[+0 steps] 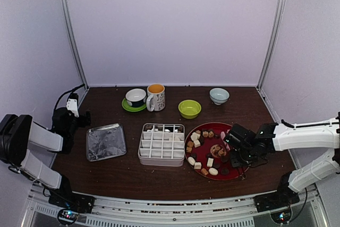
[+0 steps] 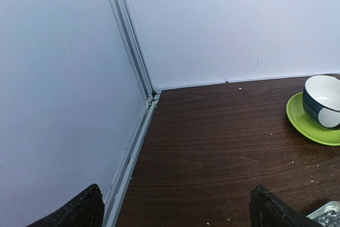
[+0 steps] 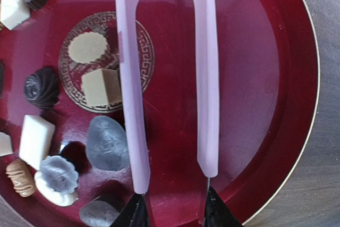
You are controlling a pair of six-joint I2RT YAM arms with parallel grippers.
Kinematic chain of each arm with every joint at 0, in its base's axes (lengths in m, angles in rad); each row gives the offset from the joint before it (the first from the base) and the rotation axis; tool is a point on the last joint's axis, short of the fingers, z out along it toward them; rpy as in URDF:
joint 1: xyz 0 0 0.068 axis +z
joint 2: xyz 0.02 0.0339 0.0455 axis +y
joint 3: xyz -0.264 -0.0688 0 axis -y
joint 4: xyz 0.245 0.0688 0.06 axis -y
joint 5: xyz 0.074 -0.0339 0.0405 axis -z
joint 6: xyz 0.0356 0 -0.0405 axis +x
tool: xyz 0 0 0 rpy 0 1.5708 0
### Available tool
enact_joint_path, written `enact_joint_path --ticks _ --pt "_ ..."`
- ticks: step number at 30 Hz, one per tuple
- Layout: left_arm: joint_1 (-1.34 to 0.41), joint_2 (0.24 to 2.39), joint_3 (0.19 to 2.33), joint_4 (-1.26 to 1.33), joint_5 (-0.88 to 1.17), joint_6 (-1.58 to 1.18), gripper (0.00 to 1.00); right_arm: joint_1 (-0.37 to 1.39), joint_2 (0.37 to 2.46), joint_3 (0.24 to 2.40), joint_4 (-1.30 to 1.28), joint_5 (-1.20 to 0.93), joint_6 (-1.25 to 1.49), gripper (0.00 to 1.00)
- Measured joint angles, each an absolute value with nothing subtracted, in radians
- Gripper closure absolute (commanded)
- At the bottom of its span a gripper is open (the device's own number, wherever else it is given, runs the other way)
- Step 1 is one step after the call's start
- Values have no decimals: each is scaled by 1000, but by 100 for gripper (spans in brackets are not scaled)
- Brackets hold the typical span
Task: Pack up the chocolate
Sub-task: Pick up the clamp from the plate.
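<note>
I am holding the pink tongs [image 3: 207, 78] clamped in my right gripper [image 3: 172, 212] over the red plate [image 3: 265, 78], chocolate [image 3: 108, 143] lying mostly over the plate's left and near side, open red surface showing beside the tongs out to the rim, left gripper [image 2: 175, 211] hanging with jaws wide apart near the table's [image 2: 212, 147] back-left corner

A dark brown wooden table [image 1: 133, 176] fills the bottom of a small booth. Behind the table stands a plain back wall [image 1: 170, 25], pale with a light lilac tint. A left wall [image 1: 29, 41] and a right wall [image 1: 313, 35] of the same colour close the sides of the table. At the back corners of the table stand a thin left metal post [image 1: 71, 30] and a right metal post [image 1: 273, 30]. A slotted metal rail [image 1: 170, 211] runs along the near edge of the table. The light is soft and even. A few pale crumbs [image 2: 271, 134] lie on the table.
</note>
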State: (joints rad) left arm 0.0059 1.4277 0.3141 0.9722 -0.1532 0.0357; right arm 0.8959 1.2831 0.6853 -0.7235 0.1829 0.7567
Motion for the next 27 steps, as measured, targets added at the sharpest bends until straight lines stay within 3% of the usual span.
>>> enact_joint_path --ticks 5,12,16,27 --pt "6 1428 314 972 -153 36 2 896 1293 633 -664 196 780 64" --pt "6 1428 314 972 -153 36 2 896 1285 586 -588 234 816 47" --pt "6 1428 314 972 -153 36 2 896 1243 544 -579 239 824 44" --pt "6 1428 314 972 -153 36 2 896 1204 486 -504 240 834 65"
